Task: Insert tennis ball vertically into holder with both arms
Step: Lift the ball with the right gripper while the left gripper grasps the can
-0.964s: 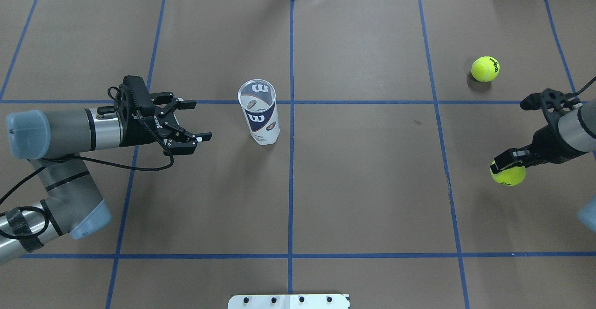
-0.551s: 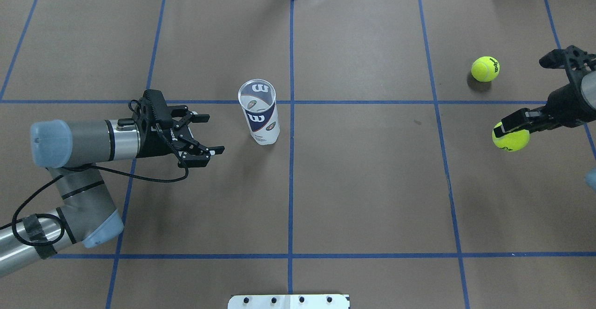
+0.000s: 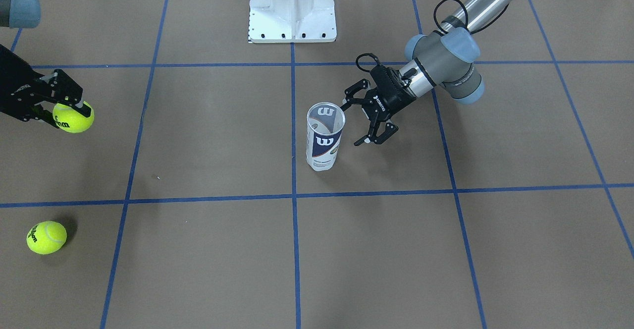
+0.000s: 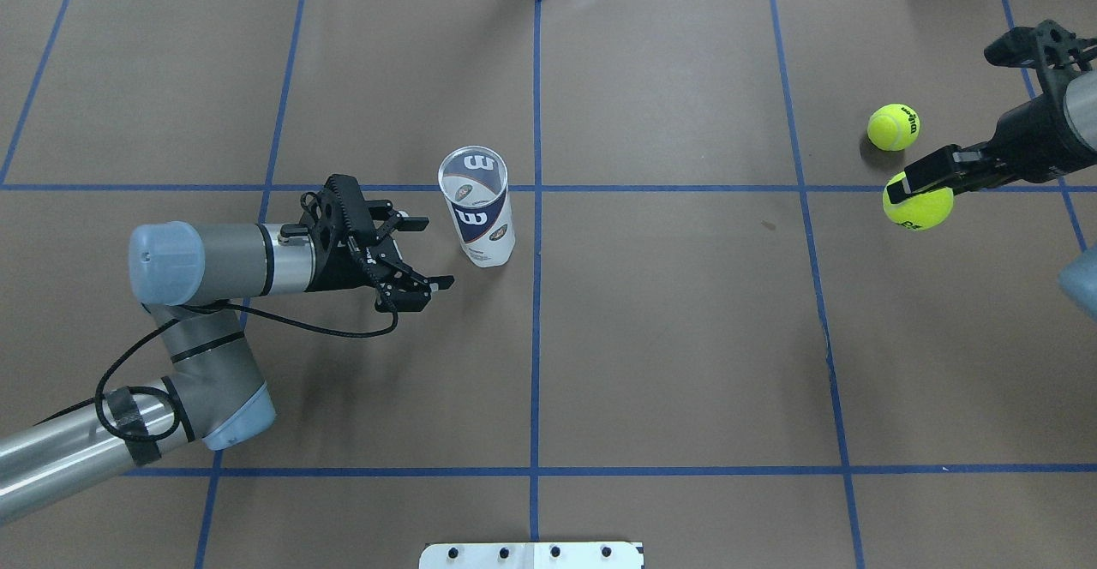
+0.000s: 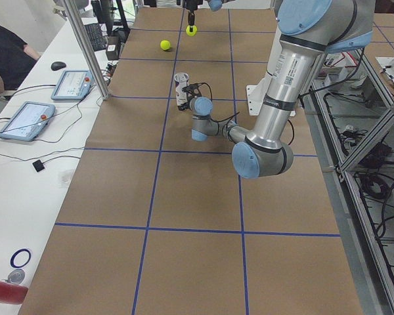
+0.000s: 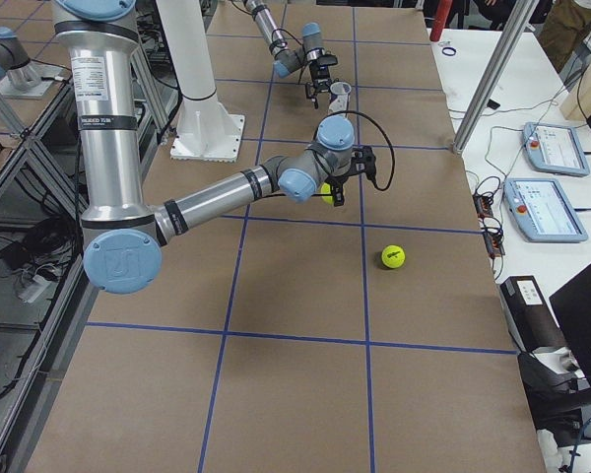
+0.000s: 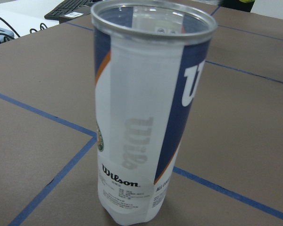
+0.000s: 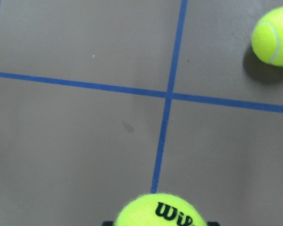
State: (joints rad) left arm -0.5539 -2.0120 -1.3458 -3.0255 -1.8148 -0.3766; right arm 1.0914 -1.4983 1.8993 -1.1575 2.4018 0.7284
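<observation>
1. Overhead view, mid-task: the holder stands upright on the table, mouth open to the ceiling, just at 8 o'clock of the central tape cross. I see no ball inside it; the clear wall in my left wrist view shows only the label.
2. The left gripper sits at 9 o'clock of the holder, close beside it but not touching. Its fingers are spread wide with nothing between them. The left wrist camera has the can filling its picture, so I judge this arm is lined up to brace it. That grasp is not yet made.
3. The right gripper is far out at 3 o'clock of the holder, well in from the table's edge, its fingers clamped on a tennis ball. The right wrist view shows that ball at the bottom of the picture with the table well below it, so I take it to be clear of the surface.
4. A second ball lies loose on the table at 11 o'clock of the held one, near it but apart.
5. My tally: the ball pickup looks done. Left to do are steadying the holder, carrying the ball across to a spot above its mouth, and lowering it straight in.
6. The white pedestal base at 12 o'clock of the holder in the front view plays no part.
</observation>
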